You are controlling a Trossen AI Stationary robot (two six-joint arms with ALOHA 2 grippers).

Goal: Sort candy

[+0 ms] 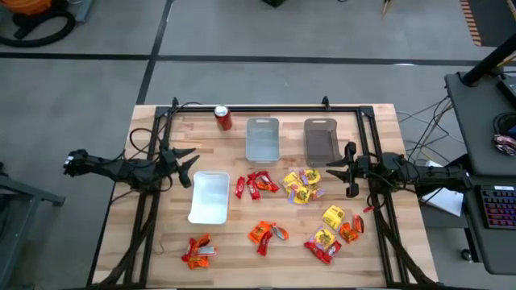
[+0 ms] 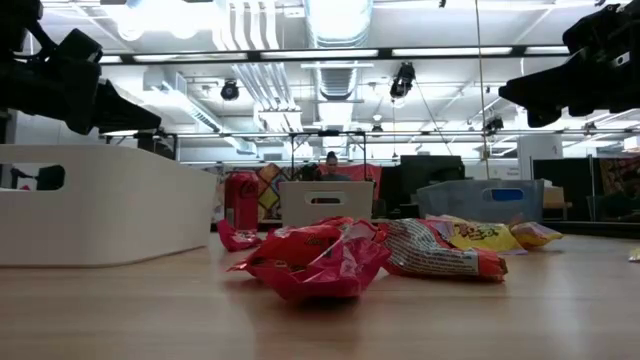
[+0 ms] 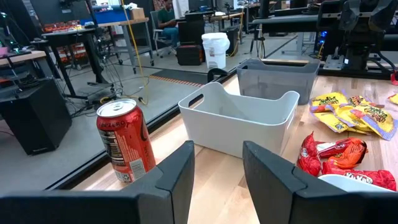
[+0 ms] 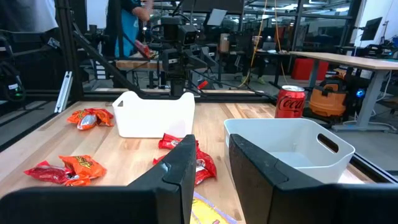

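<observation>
The right gripper, fingers a little apart and empty, hovers just beside the yellow candy, nearer to it than the left gripper, likewise parted and empty past the white tray from the red candy.

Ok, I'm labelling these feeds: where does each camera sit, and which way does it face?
High: overhead, straight down on table; both arms show.
Low: table height, across red candy into room; arms overhead.
Left wrist: past left gripper toward soda can and white tray.
Right wrist: past right gripper toward that tray, far arm beyond.
Both wrists share the can.
</observation>
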